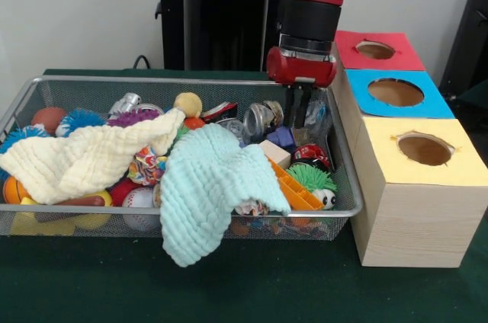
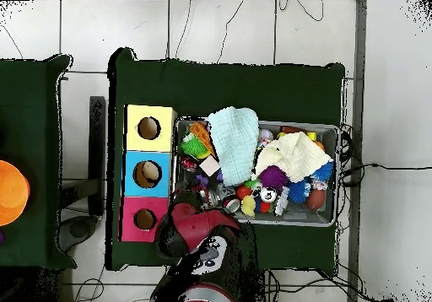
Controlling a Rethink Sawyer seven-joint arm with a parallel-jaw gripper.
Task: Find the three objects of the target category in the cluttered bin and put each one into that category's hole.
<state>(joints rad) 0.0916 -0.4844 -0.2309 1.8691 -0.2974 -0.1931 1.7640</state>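
A wire mesh bin (image 1: 152, 79) is heaped with toys. My gripper (image 1: 300, 119) hangs inside its back right corner, open, with nothing visibly between the fingers; it sits just above a purple block (image 1: 282, 137) and beside a shiny metal can (image 1: 261, 119). A red-and-black can (image 1: 310, 155), a wooden block (image 1: 274, 153) and a green spiky ball (image 1: 311, 178) lie close in front of it. Right of the bin stand three boxes with round holes: red (image 1: 375, 49), blue (image 1: 396, 92), yellow (image 1: 424, 149). In the overhead view my arm (image 2: 198, 231) hides the gripper.
A mint cloth (image 1: 206, 186) drapes over the bin's front rim and a pale yellow cloth (image 1: 84, 159) covers the left half, hiding what lies under them. Balls, a baseball (image 1: 139, 199) and an orange plastic piece (image 1: 293, 190) fill the gaps. An orange object (image 2: 10, 193) sits on a separate table.
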